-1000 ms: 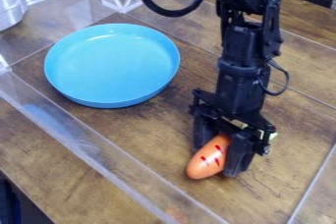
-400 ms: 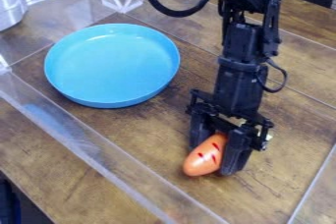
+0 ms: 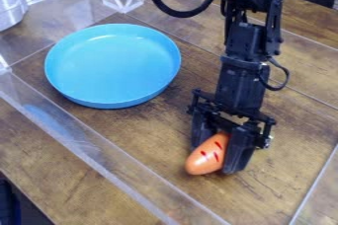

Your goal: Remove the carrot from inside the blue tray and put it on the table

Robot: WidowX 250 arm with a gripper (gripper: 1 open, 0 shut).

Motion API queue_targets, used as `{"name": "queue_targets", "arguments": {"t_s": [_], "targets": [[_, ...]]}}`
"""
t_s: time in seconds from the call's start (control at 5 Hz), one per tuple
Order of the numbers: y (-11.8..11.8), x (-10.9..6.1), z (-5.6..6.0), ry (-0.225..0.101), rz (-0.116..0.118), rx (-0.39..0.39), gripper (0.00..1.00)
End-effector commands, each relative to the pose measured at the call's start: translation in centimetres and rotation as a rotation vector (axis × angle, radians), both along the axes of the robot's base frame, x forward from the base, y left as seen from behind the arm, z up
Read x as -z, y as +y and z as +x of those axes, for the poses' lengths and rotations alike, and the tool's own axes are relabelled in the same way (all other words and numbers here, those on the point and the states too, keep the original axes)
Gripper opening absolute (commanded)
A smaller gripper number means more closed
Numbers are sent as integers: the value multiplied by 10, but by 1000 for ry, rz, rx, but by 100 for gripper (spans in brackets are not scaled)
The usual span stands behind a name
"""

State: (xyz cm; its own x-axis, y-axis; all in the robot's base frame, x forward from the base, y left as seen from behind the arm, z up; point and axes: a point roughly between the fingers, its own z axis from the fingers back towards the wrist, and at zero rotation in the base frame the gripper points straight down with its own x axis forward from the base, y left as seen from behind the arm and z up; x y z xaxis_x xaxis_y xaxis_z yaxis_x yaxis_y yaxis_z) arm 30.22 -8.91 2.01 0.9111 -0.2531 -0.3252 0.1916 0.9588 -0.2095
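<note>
Orange, tapered carrot (image 3: 205, 156) with dark ridge marks sits clamped in the black claw (image 3: 224, 154), down on the glossy wood-plank surface (image 3: 79, 150), right of the round, low-rimmed blue tray (image 3: 113, 64).

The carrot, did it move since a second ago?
No. The carrot sits at the same spot on the table, right of the blue tray, with the gripper shut on it.

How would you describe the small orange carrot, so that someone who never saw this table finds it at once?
Start at the round bright-blue plastic tray on the dark wood-plank table. Go right to the black robot arm; its gripper points down, jaws shut on the small orange toy carrot. Nothing else here is orange.
</note>
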Motion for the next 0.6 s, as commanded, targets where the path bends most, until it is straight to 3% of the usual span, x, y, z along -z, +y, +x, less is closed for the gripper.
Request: {"name": "queue_targets", "arguments": {"t_s": [0.0, 0.4], "targets": [[6, -2, 2, 3, -9, -5, 0], [5, -1, -1, 45, -18, 5, 0]]}}
